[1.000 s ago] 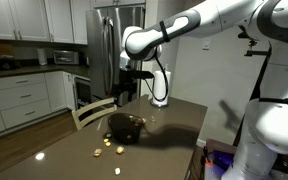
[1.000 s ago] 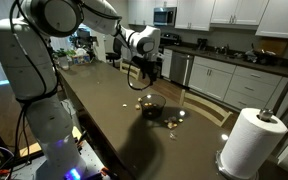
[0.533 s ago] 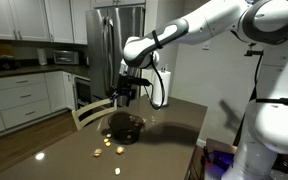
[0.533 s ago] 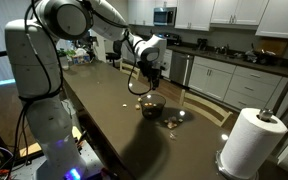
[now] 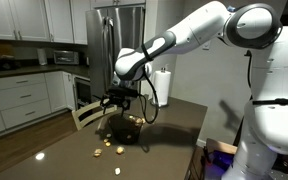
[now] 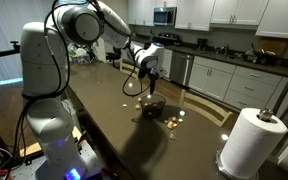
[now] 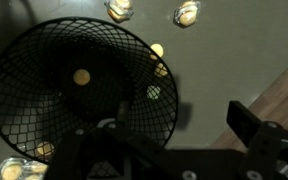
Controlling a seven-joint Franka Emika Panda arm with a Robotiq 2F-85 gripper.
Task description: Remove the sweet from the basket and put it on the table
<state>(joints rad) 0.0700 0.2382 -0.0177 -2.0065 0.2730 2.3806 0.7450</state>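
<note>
The dark wire basket [image 5: 125, 127] stands on the dark brown table [image 5: 169, 125] and also shows in an exterior view [image 6: 152, 106]. In the wrist view the basket [image 7: 44, 60] fills the left side, with a pale yellow sweet [image 7: 81, 75] showing through the mesh and a second one [image 7: 152, 93] near its right wall. My gripper [image 5: 120, 100] hangs just above the basket, also seen in an exterior view [image 6: 150, 86]. In the wrist view the gripper [image 7: 169, 135] is open and empty, with one finger [image 7: 254, 125] right of the basket.
Several loose sweets lie on the table around the basket [image 5: 105, 150] [image 6: 170, 120] [image 7: 187, 13]. A paper towel roll [image 6: 249, 140] stands at the near corner. A pale wooden chair [image 5: 88, 112] is at the table's side. The table edge [image 7: 246, 92] runs right of the gripper.
The arm has come down and swung over the basket; the gripper is now lower and close above the basket rim. Basket and sweets have not moved.
</note>
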